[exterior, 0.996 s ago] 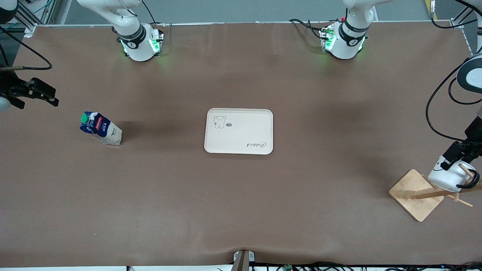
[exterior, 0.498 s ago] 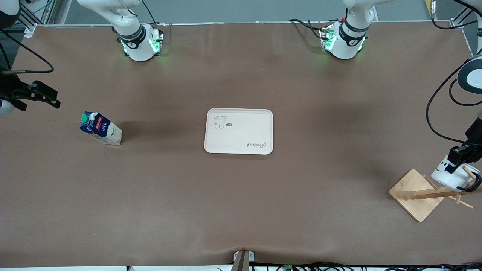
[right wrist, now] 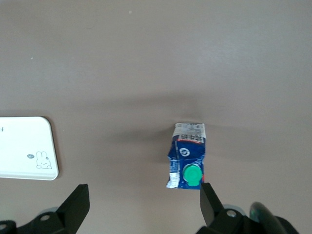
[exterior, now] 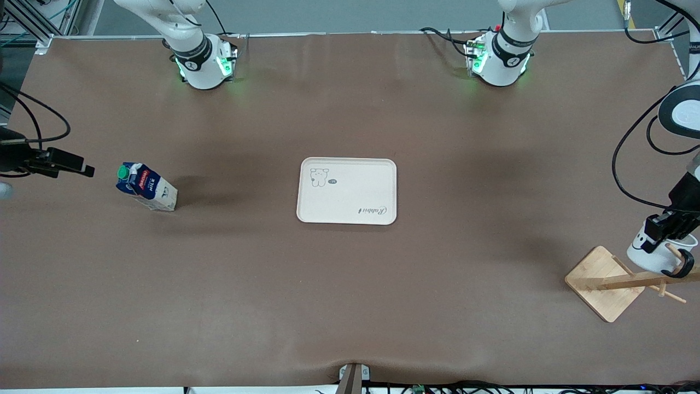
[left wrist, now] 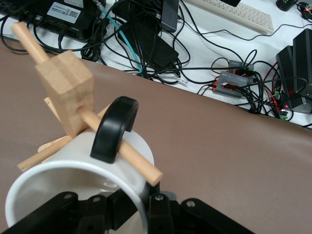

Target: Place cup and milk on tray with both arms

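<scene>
Here the left gripper pinches the rim of the cup, one finger inside the rim and one outside, at the left arm's end of the worktop about midway between its front and back edges. The relation that matters is the cup's black handle: a peg of the wooden rack runs through its loop, so the cup can probably only come free by sliding along the peg's long axis toward its free tip, not by lifting straight up.

The right gripper hangs above the right arm's end of the worktop with its fingers spread wide and empty. The milk stands upright on the worktop, just toward the tray from that gripper, its green cap close to one finger. The tray lies bare at the worktop's middle, well apart from both, the milk being the nearer of the two.
</scene>
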